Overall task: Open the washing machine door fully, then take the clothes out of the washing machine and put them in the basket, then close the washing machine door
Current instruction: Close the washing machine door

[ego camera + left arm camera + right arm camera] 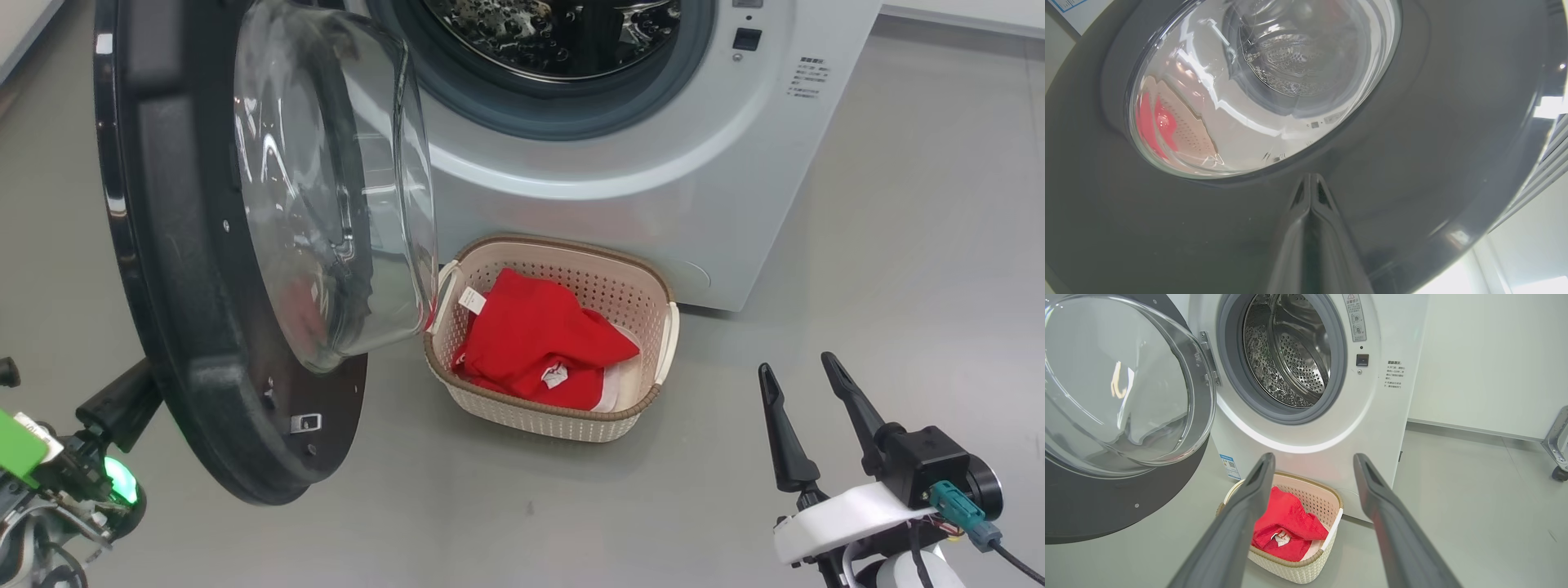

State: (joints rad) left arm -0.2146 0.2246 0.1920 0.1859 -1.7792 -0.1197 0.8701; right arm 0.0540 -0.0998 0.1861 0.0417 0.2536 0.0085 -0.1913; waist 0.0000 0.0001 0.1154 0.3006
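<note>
Two grippers in view. The left gripper (1310, 181) has its fingers pressed flat together with nothing between them. In the left wrist view the tips sit against, or just short of, the glossy outer face of the washing machine door (163, 245), right below the glass window (1257, 81). I cannot tell whether they actually touch. In the head view this gripper's dark fingers run in behind the lower left edge of the door.

The right gripper (797, 363) has its fingers spread wide and empty. It hangs over bare floor (898, 245) at the lower right, well apart from everything else. The right wrist view looks between the fingers at the machine front.

The door is open. It is swung out on its hinge at the left of the opening, inner side and bulging glass toward my head camera.

The washing machine (637, 188) shows its grey gasket (1339, 355) and steel drum (1290, 355). I see no fabric in the part of the drum that shows. A blue label sticker (1229, 465) sits low on the front.

The basket (571, 425) stands on the floor just in front of the machine's base, beside the lower edge of the door. The clothes (539, 335) lie inside it as a red heap with two white tags (472, 300). A bit of white cloth (624, 384) shows under the red at the basket's right side.
</note>
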